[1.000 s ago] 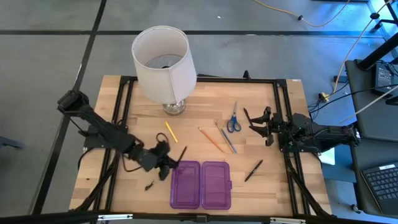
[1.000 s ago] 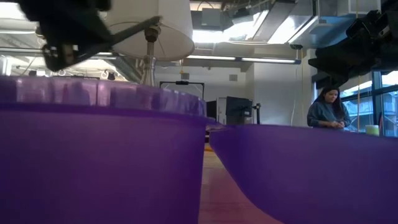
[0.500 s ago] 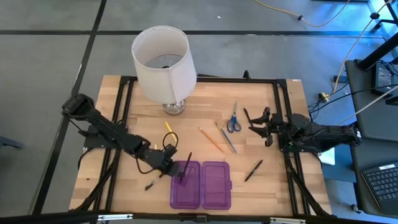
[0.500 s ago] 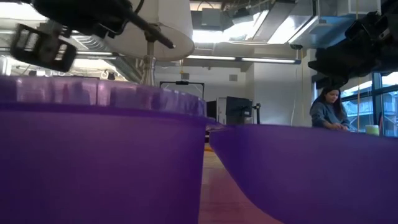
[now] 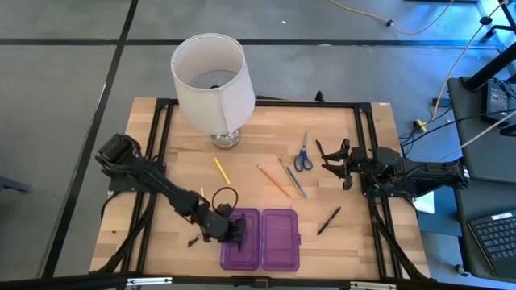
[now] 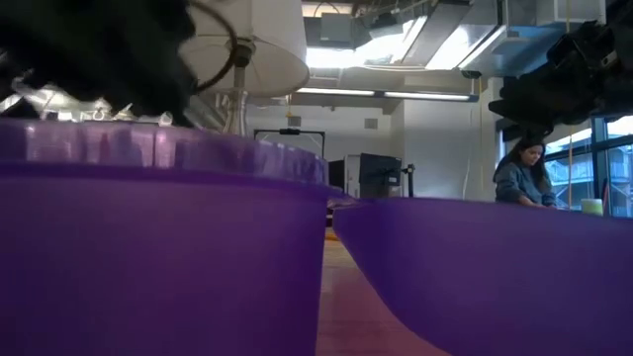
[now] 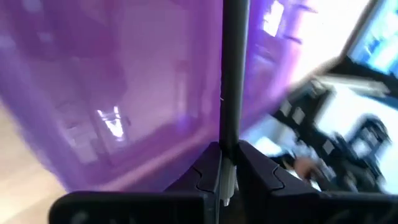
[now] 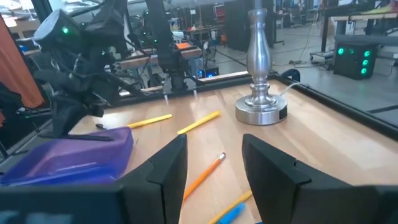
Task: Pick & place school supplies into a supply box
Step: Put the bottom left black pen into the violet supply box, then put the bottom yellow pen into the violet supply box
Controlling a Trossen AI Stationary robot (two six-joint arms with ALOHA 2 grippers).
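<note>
The left tool (image 5: 228, 228) is reaching over the left half of the supply box (image 5: 260, 239), the flat purple case that lies open at the near edge of the tabletop (image 5: 266, 137), its two halves side by side. In the left wrist view the two dark fingers (image 7: 202, 171) are pinched tight on a slim dark pen (image 7: 232, 74), which stands out straight from between them over the purple plastic of the case. The right tool (image 5: 332, 159) waits at the right side of the tabletop, just right of the scissors, with its fingers (image 8: 163, 168) partly open and nothing between them. The other school supplies lie loose on the wood: a short yellow pencil (image 5: 222, 171) left of centre, an orange pencil (image 5: 275, 181) and a greyish pencil (image 5: 293, 178) near the middle, close beside each other, the blue-handled scissors (image 5: 302, 153) farther back beside them, and a second dark pen (image 5: 328, 220) just right of the case. A small dark piece (image 5: 193, 239) lies on the wood left of the case; what it is cannot be told. A white-shaded lamp (image 5: 211, 82) stands at the far left-centre of the tabletop. In the low view, a person (image 6: 521, 175) is in the room beyond.
</note>
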